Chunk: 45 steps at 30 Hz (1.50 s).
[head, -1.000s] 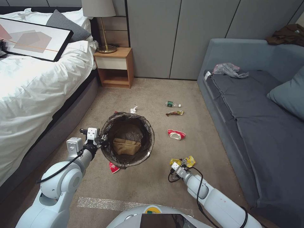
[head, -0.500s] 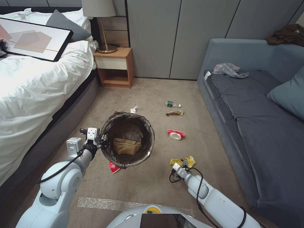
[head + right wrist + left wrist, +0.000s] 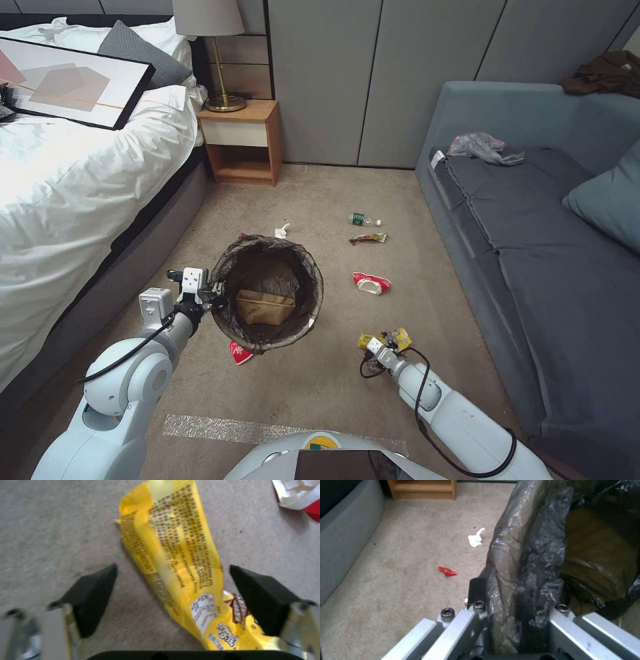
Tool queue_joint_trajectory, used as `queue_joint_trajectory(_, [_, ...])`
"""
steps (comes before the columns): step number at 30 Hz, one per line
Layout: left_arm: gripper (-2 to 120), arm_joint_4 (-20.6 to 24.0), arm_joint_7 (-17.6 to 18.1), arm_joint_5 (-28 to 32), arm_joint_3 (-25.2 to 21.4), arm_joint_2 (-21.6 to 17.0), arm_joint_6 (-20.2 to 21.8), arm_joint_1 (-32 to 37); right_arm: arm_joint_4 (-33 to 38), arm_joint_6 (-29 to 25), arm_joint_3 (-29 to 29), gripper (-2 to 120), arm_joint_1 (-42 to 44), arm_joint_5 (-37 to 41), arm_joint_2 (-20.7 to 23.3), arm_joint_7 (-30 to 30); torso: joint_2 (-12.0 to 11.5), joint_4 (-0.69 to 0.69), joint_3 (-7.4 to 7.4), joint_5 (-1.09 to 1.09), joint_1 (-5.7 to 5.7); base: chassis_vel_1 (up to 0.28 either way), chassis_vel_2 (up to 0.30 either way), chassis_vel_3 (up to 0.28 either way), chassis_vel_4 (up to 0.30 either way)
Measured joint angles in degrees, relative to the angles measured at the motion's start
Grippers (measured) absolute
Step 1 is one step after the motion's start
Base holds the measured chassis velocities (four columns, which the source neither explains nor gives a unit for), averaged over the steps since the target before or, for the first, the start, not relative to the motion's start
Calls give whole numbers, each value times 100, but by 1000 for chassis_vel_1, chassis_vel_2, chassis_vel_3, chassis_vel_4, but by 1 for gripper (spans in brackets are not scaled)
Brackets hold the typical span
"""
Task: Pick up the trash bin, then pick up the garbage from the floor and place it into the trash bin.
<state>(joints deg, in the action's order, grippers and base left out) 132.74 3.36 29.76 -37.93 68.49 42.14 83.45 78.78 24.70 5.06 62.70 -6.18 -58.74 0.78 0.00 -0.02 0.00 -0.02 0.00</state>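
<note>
Now your left gripper (image 3: 217,291) is clamped on the bin's (image 3: 268,293) lined rim, bin beside the bed (image 3: 73,173). Your right gripper (image 3: 173,597) hangs spread wide over the yellow wrapper (image 3: 173,555) on the carpet (image 3: 320,387), one finger either side.

Beige carpet (image 3: 320,193) is covering the floor. A white-sheeted bed (image 3: 73,173) is lying along one side, a grey sofa (image 3: 533,227) along the other, with a wooden nightstand (image 3: 241,140) carrying a lamp (image 3: 213,40) against grey wall panels (image 3: 373,73).
</note>
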Motion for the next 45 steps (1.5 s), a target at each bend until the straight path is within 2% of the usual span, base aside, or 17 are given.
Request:
queue_joint_trajectory(3, [0,-1,0,1,0,-1,0,-3,11,-4,0,72,12,2,2,19,0,0,0,0,0,0,0,0,0])
queue_joint_trajectory(4, [0,-1,0,2,-1,-2,0,-6,18,-8,1,64,18,9,9,42,0,1,0,1,0,0,0,0,0])
queue_joint_trajectory(5, [0,-1,0,3,-1,-3,0,-6,18,-9,1,63,18,9,10,43,0,2,0,2,0,0,0,0,0])
queue_joint_trajectory(6, [0,-1,0,4,-2,-6,0,-6,15,-9,-1,54,17,9,14,49,0,3,0,3,0,0,0,0,0])
queue_joint_trajectory(8, [0,-1,0,4,-2,-7,0,-5,15,-9,-1,51,17,8,15,52,0,4,0,3,0,0,0,0,0])
queue_joint_trajectory(12, [0,-8,0,5,-7,-8,0,0,3,-9,0,36,4,1,18,98,0,4,0,4,0,0,0,0,0])
queue_joint_trajectory(14, [0,-9,0,4,-5,0,0,7,0,-2,-18,23,6,-5,26,97,0,3,0,2,0,0,0,0,0])
queue_joint_trajectory(18, [0,-9,-1,4,-1,2,0,9,-1,-1,-40,14,27,-18,33,100,0,0,1,0,0,0,0,0,0])
queue_joint_trajectory(21, [0,-11,-1,2,-2,-6,0,6,25,-5,-96,2,59,-28,48,101,0,2,1,1,0,0,0,0,0])
queue_joint_trajectory(28, [0,-26,5,2,9,-37,0,-10,334,106,-472,0,192,341,85,99,0,2,1,2,0,0,0,0,0])
queue_joint_trajectory(35, [0,-26,18,-14,31,-51,0,7,1236,758,-1008,0,364,1249,183,-148,0,2,0,2,0,0,0,0,0])
queue_joint_trajectory(37, [0,-26,37,-37,41,-52,0,21,1716,1108,-1179,0,388,1836,208,-451,0,2,1,1,0,0,0,0,0])
queue_joint_trajectory(38, [0,-26,48,-53,49,-46,0,26,2065,1331,-1308,0,376,2448,209,-764,0,3,0,2,0,0,0,0,0])
queue_joint_trajectory(39, [0,-26,48,-53,49,-46,0,26,2065,1331,-1308,0,376,2448,209,-764,0,3,0,2,0,0,0,0,0])
queue_joint_trajectory(42, [0,-29,55,-73,73,-31,0,27,2514,1626,-1466,0,308,3361,175,-1248,-1,1,0,2,0,0,0,0,0])
queue_joint_trajectory(43, [0,-29,55,-73,73,-31,0,27,2514,1626,-1466,0,308,3361,175,-1248,-1,1,0,2,0,0,0,0,0])
queue_joint_trajectory(45, [0,-46,54,-109,108,-11,0,30,2945,1752,-1645,0,213,4098,121,-1678,-1,5,0,1,0,0,0,0,0])
